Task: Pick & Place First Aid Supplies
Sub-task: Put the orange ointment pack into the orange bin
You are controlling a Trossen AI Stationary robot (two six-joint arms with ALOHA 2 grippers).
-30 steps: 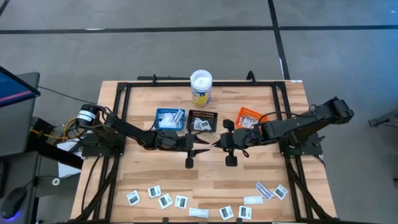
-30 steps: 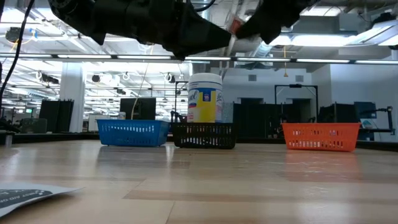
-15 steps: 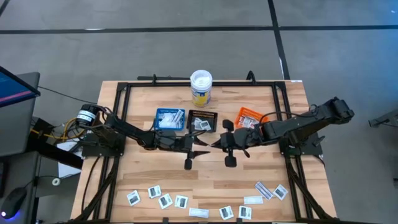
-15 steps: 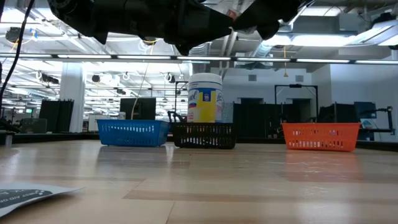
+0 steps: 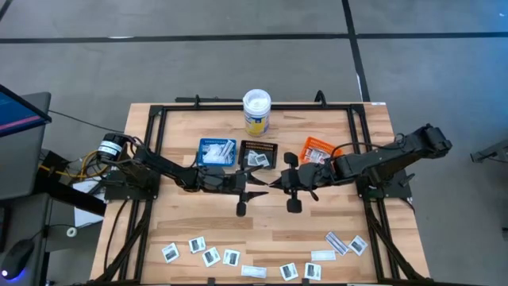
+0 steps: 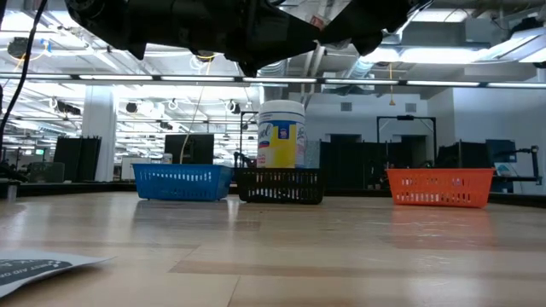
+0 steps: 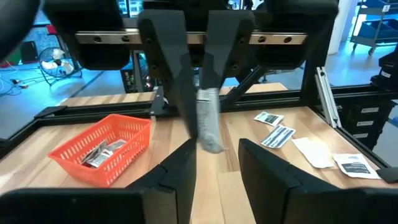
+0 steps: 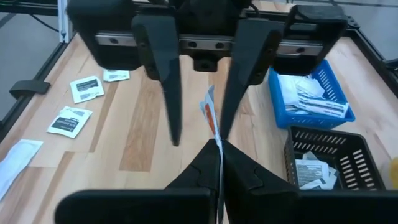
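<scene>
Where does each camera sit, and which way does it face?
High view: above the table, looking down at a slant; both arms show, left gripper and right gripper meeting mid-table.
Low view: at table-top height, looking level towards the blue tray, black tray and orange tray; arms' undersides overhead.
Left wrist view: on the left arm, facing the right gripper and its packet; own open fingers show.
Right wrist view: on the right arm, facing the left gripper; own fingers shut on the packet.
Shared: both wrist views show the packet.
</scene>
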